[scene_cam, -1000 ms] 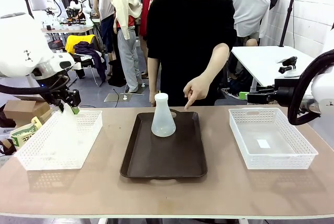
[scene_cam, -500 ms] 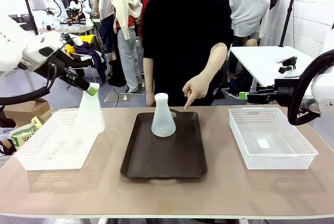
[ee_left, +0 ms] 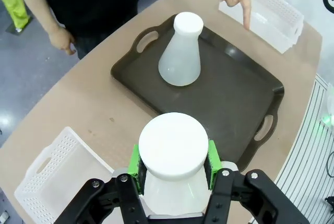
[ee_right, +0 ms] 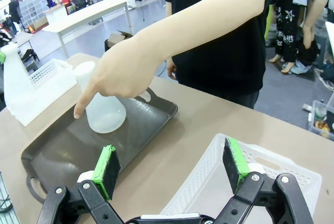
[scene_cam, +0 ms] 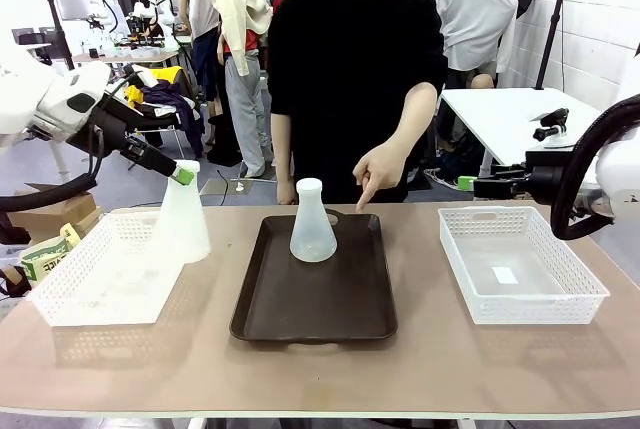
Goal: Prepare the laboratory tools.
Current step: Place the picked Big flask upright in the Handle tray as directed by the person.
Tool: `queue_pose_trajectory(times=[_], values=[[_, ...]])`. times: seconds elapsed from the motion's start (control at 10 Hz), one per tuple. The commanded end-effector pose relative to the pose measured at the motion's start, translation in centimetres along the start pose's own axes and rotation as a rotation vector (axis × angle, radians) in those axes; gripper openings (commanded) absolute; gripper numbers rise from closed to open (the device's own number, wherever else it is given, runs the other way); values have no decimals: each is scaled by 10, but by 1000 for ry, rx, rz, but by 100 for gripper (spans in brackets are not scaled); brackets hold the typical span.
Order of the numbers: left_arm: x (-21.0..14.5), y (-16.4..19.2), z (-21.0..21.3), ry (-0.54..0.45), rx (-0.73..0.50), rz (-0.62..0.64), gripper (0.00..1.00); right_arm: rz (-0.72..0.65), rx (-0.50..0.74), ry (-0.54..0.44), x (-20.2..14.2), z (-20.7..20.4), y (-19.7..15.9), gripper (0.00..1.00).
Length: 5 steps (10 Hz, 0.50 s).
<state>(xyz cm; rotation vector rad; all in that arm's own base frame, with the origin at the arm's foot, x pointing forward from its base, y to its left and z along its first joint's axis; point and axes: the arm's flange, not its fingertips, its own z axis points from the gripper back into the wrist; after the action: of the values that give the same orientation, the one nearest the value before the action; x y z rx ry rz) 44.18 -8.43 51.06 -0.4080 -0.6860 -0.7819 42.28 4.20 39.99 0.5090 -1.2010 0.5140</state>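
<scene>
The left pincer (scene_cam: 183, 175) is clamped on the neck of a frosted flask (scene_cam: 181, 221), holding it upright in the air at the inner edge of the left basket (scene_cam: 90, 274), near the tabletop's (scene_cam: 420, 369) left side. The left wrist view looks straight down on that flask's round mouth between the green pads (ee_left: 134, 162), with bare tabletop and the tray's near rim below it, a detail the front view cannot give. The right pincer (ee_right: 172, 169) stands with its jaws wide apart and nothing between them, above the far edge of the right basket (ee_right: 209, 182).

The second flask (scene_cam: 313, 221) stands upright on the far end of the dark brown tray (scene_cam: 315, 309) at the tabletop's middle. The person at the far edge points a hand (scene_cam: 378, 169) down at the tray just beside that flask; in the right wrist view the outstretched forearm crosses in front of the flask and hides part of its neck. The right basket holds a small white slip.

Compared with a second ago, the held flask has risen out of the left basket and travelled toward the tray; the second flask and the pointing hand have not moved.
</scene>
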Motion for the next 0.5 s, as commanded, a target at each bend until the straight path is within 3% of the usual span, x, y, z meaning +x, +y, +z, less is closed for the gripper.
queue_pose_trajectory(times=[0.0, 0.1, 0.4], values=[[-5, 0, -10, -42, -53, -109, 0, -11, 2, 8, -1, 0, 0, 100], [0, -15, -28, -63, -122, -276, 0, -11, 2, 8, -1, 0, 0, 100], [9, -47, -74, -113, -291, -505, 0, -11, 2, 8, -1, 0, 0, 100]])
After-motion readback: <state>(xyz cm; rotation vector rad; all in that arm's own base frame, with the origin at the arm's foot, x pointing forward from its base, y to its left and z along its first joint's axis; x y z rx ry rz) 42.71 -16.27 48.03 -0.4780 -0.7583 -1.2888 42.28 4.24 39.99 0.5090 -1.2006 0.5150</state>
